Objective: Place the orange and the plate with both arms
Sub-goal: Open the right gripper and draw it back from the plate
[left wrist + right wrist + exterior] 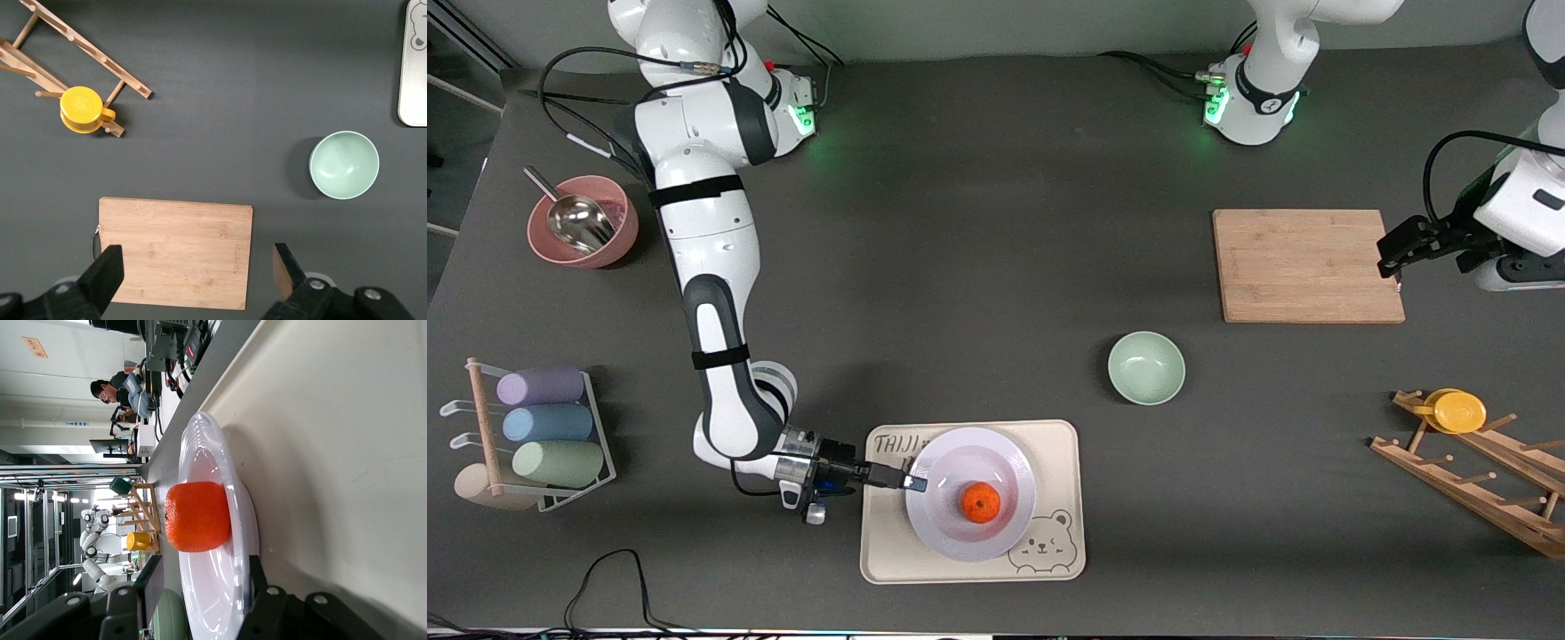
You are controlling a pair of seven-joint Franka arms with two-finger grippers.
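The orange (980, 502) lies in the white plate (996, 449), which rests on the cream bear-printed tray (1063, 471) near the table's front edge. My right gripper (911, 483) is low at the plate's rim on the side toward the right arm's end. In the right wrist view its fingers (152, 577) stand open on either side of the plate's rim (213, 453), with a gap on the upper side, and the orange (198, 517) sits just past them. My left gripper (1394, 267) waits open and empty over the edge of the cutting board (177, 227).
A pale green bowl (1146, 367) stands between tray and cutting board (1307, 265). A wooden rack (1476, 471) with a yellow cup (1458, 412) is at the left arm's end. A pink bowl with a scoop (583, 222) and a cup rack (543, 427) are at the right arm's end.
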